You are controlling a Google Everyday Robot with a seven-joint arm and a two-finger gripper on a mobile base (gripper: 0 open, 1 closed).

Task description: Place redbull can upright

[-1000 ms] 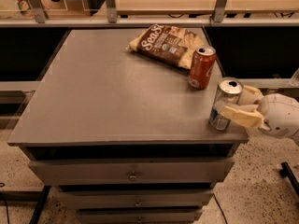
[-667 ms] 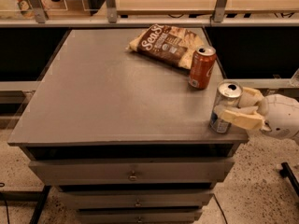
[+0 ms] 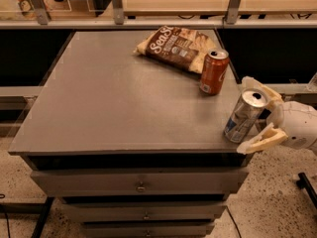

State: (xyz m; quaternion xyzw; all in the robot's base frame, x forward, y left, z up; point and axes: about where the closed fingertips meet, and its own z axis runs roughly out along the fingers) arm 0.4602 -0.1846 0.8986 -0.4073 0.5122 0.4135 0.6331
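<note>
Silver redbull can (image 3: 245, 115) stands tilted at the table (image 3: 124, 108) edge, base down. End effector (image 3: 262, 114) brackets it, fingers spread, apparently released; withdrawal remains.

The redbull can (image 3: 245, 115), slim, silver with blue panels, stands tilted at the near right corner, between the open fingers of the gripper (image 3: 257, 114).

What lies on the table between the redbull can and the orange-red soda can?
Camera view: only bare grey tabletop between the tilted redbull can and the orange-red soda can. The pincer straddles the redbull can at the right edge.
</note>
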